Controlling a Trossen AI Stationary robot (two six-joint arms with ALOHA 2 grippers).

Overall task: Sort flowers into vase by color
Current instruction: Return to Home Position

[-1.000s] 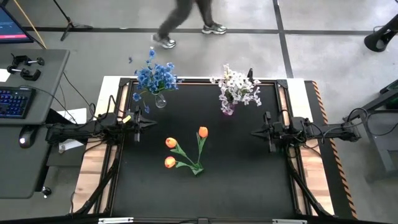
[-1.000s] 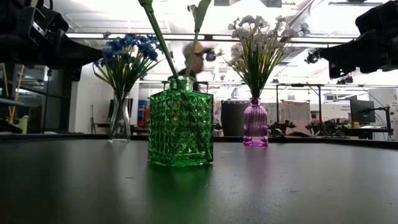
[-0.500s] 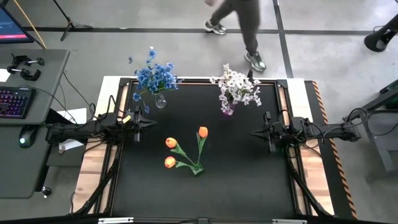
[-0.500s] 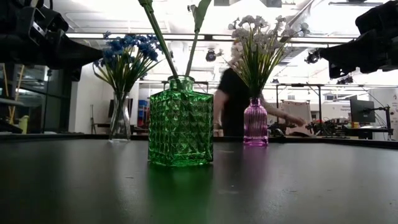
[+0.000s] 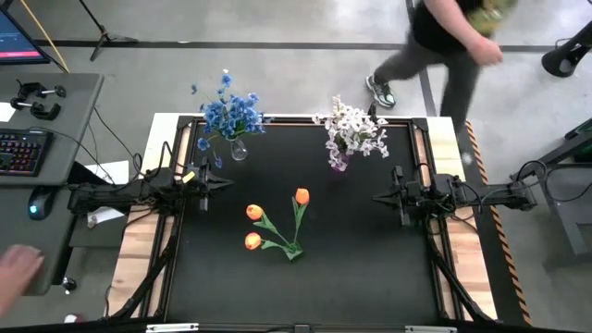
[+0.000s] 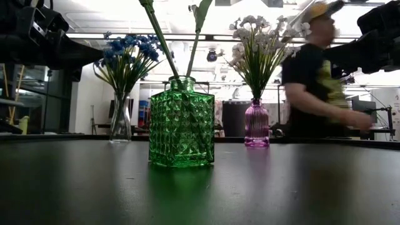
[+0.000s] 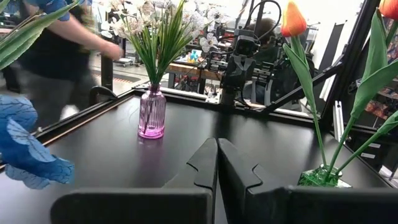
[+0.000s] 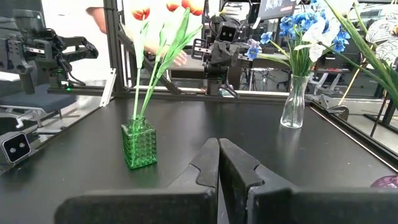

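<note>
Three orange tulips (image 5: 262, 225) stand with their stems in a green glass vase (image 6: 181, 122) near the table's middle. Blue blossoms (image 5: 230, 115) fill a clear vase (image 6: 120, 119) at the far left. White-pink blossoms (image 5: 351, 129) sit in a purple vase (image 6: 257, 124) at the far right. My left gripper (image 5: 220, 182) waits shut at the left edge, above the table. My right gripper (image 5: 379, 196) waits shut at the right edge, also raised. In the left wrist view the purple vase (image 7: 152, 112) shows; in the right wrist view the green vase (image 8: 138, 144) and the clear vase (image 8: 291, 101) show.
A person (image 5: 444, 42) walks past beyond the table's far right corner and shows in the low view (image 6: 315, 81). A hand (image 5: 14, 273) shows at the near left, off the table. A desk with a keyboard (image 5: 20, 150) stands left of the table.
Both arms have kept still and the vases and flowers stand as before. The person behind the table has walked from the far middle toward the far right. A hand has come into the high view at the near left.
</note>
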